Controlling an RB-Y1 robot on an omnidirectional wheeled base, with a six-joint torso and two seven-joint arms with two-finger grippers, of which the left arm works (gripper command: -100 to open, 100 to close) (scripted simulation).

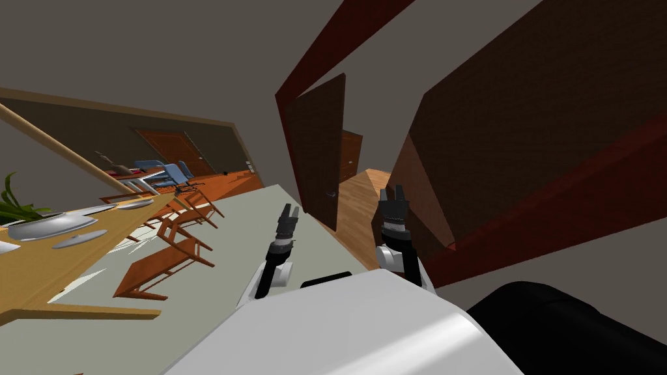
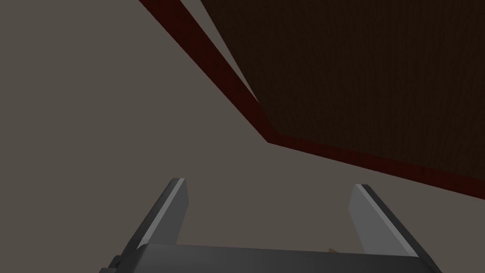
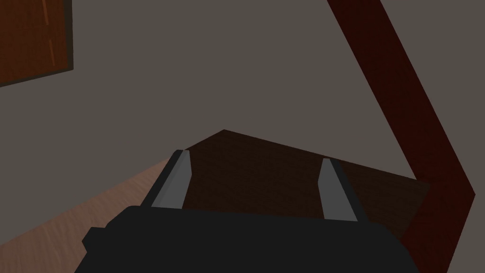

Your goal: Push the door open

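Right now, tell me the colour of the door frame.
The door frame is dark red, clearest in the head view.

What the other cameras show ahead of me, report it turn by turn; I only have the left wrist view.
Observer: In the head view a dark brown door stands ajar, with wooden floor showing past its edge.
Operator: Report the right arm.
Observer: The right gripper hangs by that gap, jaws open.
Operator: Check my left side.
Observer: A dining table stands there, with chairs along it.
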